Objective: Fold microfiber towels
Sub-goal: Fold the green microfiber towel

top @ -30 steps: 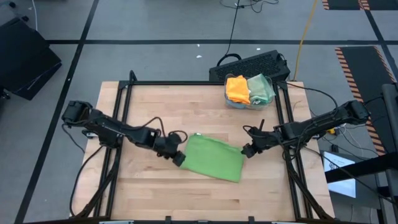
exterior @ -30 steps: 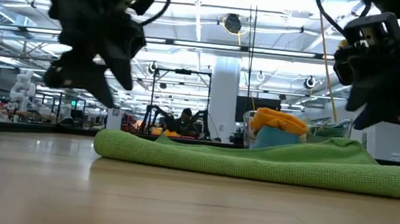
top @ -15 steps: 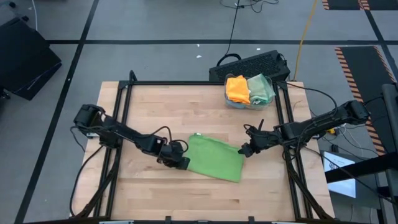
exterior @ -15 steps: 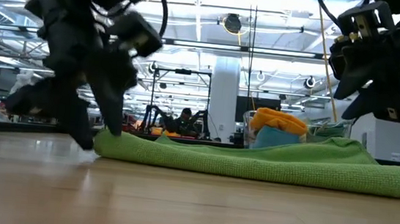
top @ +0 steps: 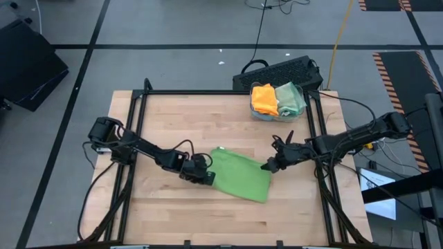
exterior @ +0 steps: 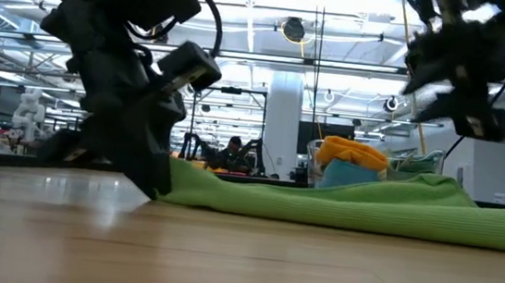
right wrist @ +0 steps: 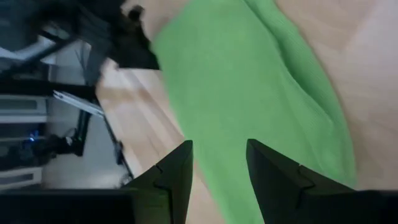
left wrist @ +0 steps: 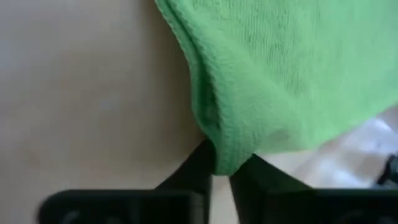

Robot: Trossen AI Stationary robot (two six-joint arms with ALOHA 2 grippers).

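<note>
A lime green microfiber towel (top: 242, 176) lies flat on the wooden table (top: 173, 124), a little right of the middle; the low view shows it as a thick green band (exterior: 348, 206). My left gripper (top: 208, 178) is down at the towel's left edge and shut on it. My right gripper (top: 268, 166) hangs open above the towel's right edge, clear of the cloth, with nothing between its fingers (right wrist: 177, 171). More towels, one orange (top: 264, 97) and one sage green (top: 291, 98), sit in a bin at the far right corner. My left gripper pinches the towel's left edge (left wrist: 225, 149) between its two fingers (left wrist: 202, 163). They come slanting down from the table's left. The cloth bunches into a rounded lip at the fingertips; one layer or several, I cannot tell. The towel's remaining part lies on the table.
The bin (top: 275, 114) with the orange and sage green towels stands at the far right, with a black case (top: 277, 71) just beyond the table's far edge. A black frame (top: 138, 104) runs round the tabletop. Bare wood lies left of and in front of the towel.
My left gripper has come down to the table and moved right to the towel's left edge, rolling its wrist, and has shut on the cloth there. The edge has bunched up a little at the fingers. My right gripper has risen slightly above the towel's right edge.
</note>
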